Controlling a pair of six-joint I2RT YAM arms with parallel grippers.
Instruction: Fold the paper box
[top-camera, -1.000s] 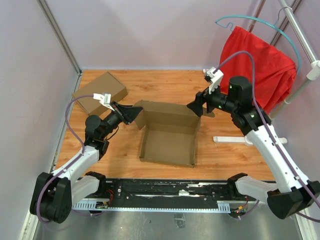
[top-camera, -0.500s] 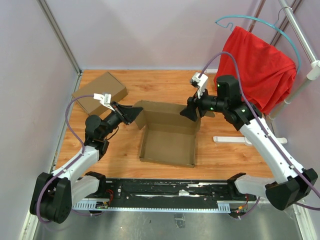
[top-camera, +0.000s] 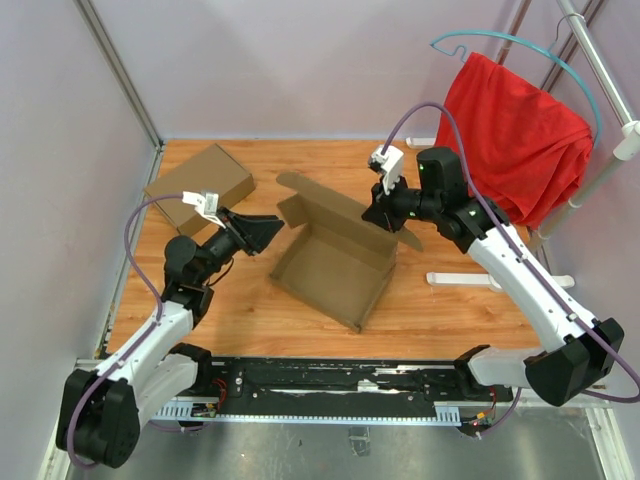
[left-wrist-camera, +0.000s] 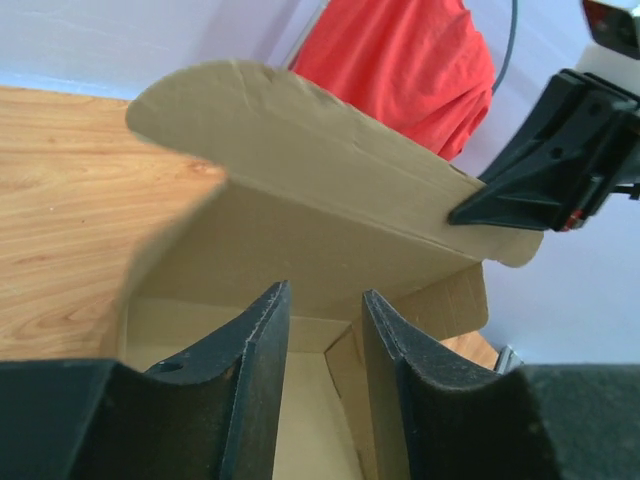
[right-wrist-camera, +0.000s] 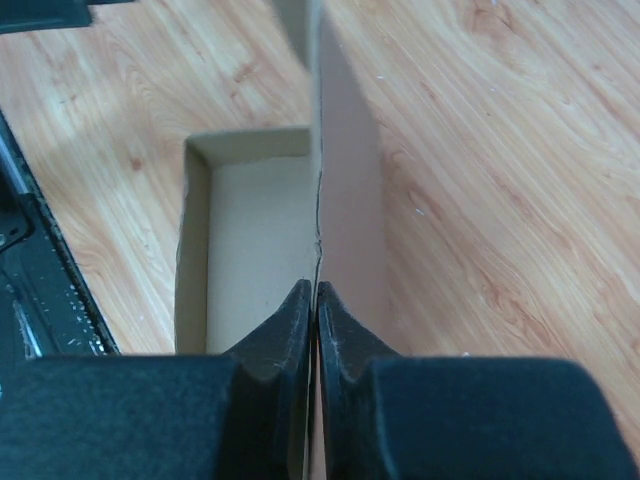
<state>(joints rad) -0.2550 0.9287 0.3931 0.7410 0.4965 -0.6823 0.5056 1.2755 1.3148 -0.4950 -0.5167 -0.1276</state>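
While your right fingers (right-wrist-camera: 275, 335) pinch the lid (top-camera: 332, 205) of the box (top-camera: 325, 268) and your left fingers (left-wrist-camera: 255, 370) sit spread, the walls are up but the lid needs closing.

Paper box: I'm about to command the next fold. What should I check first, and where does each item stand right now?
1. Right gripper shut on the lid of the paper box: ok.
2. Left gripper open, not clamped on cardboard: ok.
3. The lid folded down over the box: not ok, it stands raised.
4. The box base lying flat on the table: ok.
5. Second cardboard box apart from the work: ok.
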